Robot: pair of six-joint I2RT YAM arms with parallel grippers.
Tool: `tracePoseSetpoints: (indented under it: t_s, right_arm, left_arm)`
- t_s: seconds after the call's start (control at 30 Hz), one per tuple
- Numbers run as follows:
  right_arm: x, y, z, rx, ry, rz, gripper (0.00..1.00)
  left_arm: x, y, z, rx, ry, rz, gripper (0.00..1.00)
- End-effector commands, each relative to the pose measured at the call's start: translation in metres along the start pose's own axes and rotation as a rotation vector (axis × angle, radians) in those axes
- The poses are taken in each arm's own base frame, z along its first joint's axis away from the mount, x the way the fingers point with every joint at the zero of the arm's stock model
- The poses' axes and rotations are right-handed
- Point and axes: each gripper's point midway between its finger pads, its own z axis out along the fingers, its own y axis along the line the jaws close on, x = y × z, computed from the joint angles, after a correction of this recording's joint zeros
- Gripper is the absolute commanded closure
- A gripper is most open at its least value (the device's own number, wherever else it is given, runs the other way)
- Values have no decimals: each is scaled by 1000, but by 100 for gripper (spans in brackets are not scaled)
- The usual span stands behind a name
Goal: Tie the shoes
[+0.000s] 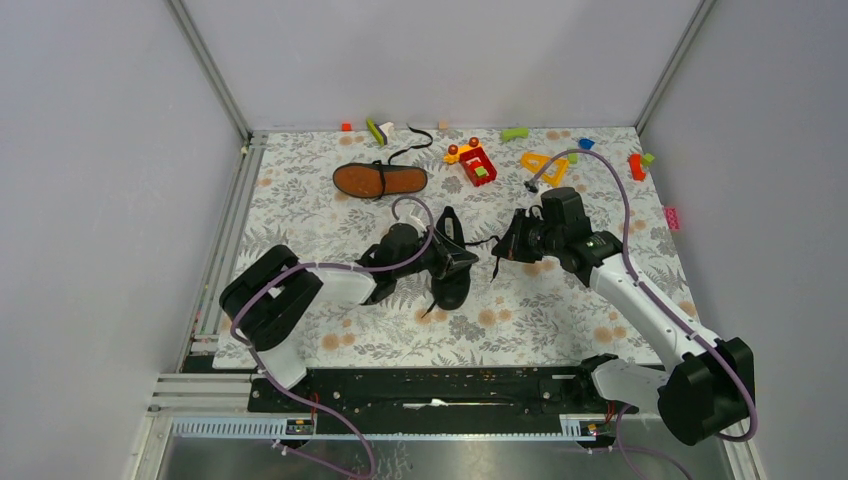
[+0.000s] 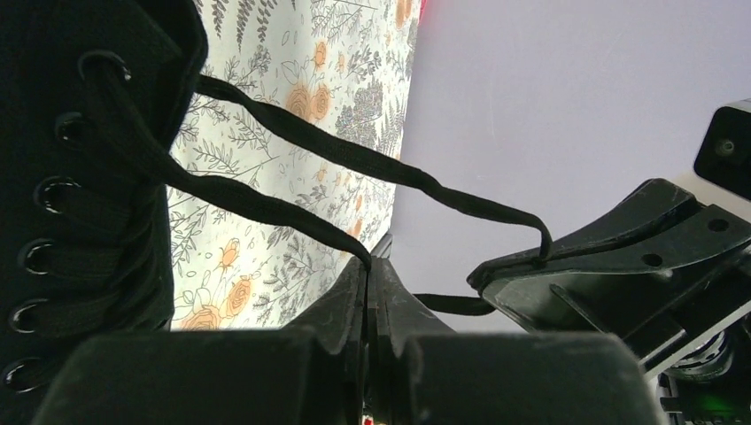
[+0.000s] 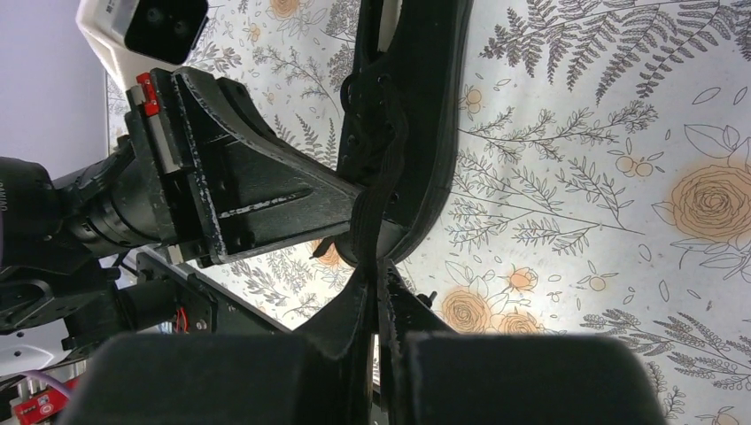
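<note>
The black sneaker [image 1: 452, 288] stands sole-down in the middle of the floral mat [image 1: 560, 320], and both arms work at its laced opening. The left gripper [image 2: 367, 270] reaches in from the sneaker's left, its fingers pressed together with no gap between them, pinching the lower lace strand [image 2: 266, 211] just past the tips; that strand runs taut back to the top eyelet. The right gripper [image 3: 376, 274] hangs just to the right of the sneaker, its fingers likewise squeezed together on the upper lace strand [image 2: 354, 158], which stretches from the sneaker's collar to the fingertips, with a short tail showing beyond them. The two grippers sit near each other but apart. The second sneaker [image 1: 380, 180] lies behind the first, tipped so its orange-brown sole faces up. Small toy blocks [image 1: 478, 165] are scattered farther back.
</note>
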Motion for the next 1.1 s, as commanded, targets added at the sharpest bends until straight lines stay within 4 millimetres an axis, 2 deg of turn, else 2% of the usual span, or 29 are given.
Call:
tracePoseSetpoints:
  t_s: [0.0,0.2,0.4,0.5,0.67,0.8,0.87,0.97,1.07]
  right_arm:
    - [-4,9,-5,-52,-12,10,100]
    - [-8,9,-3,-47,-10,13,100]
    - [-17,14,2,-62,0,26,99]
    - [-19,17,4,-75,10,29,96]
    - [-23,15,7,-69,12,36,97]
    - [-26,13,7,-61,4,43,97]
    - [-26,13,6,-62,4,42,97]
    - [-27,12,6,-60,-1,41,97]
    - [-26,10,6,-57,0,45,97]
  left_arm:
    - [-18,-49,6,153,-85,9,100]
    - [-24,-53,-7,101,-125,62,98]
    - [-15,-88,-18,295,-64,-90,96]
    - [-13,-99,-21,333,-41,-122,94]
    - [-21,-89,-21,329,-90,-179,90]
    - [-29,-99,-22,432,-107,-253,90]
    - [-28,-99,-16,429,-94,-248,89]
    - [-25,-84,-11,373,-107,-241,85]
    - [-19,-79,-11,360,-96,-221,77]
